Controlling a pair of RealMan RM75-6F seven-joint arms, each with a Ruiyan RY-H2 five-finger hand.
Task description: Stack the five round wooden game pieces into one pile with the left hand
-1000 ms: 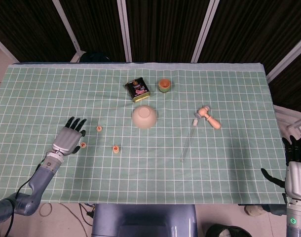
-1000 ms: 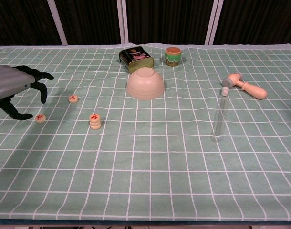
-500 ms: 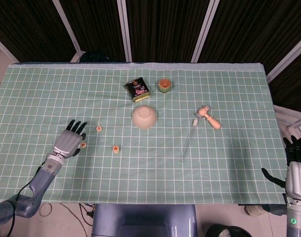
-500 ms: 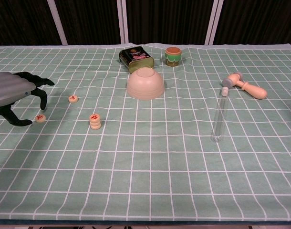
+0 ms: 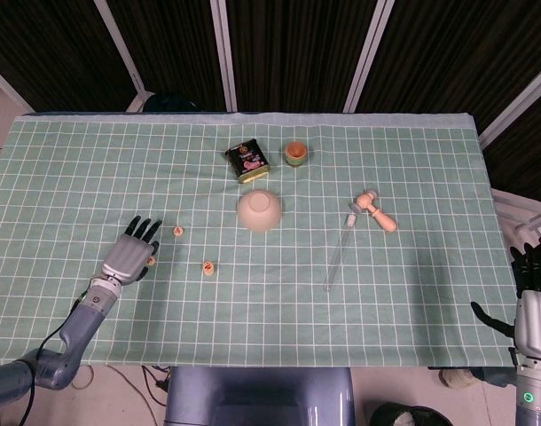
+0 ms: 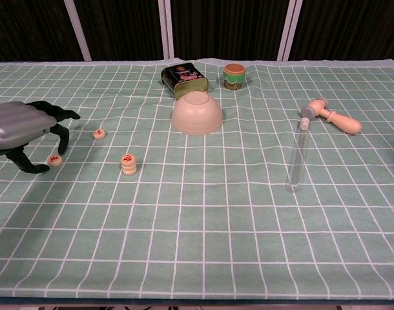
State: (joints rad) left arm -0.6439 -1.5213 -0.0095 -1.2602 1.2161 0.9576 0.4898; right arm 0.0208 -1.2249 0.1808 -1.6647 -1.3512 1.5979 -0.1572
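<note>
Left hand (image 6: 26, 132) with fingers spread around loose piece (image 6: 53, 160), contact unclear, beside small pile (image 6: 128, 164).

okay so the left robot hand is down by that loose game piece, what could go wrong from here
The left robot hand has its fingers arched over the near loose piece, which lies flat on the cloth; a flat disc like that may slide away instead of being pinched. The stack is narrow, so a slightly off-centre placement could topple it. The other loose piece lies close by and could get nudged.
</note>
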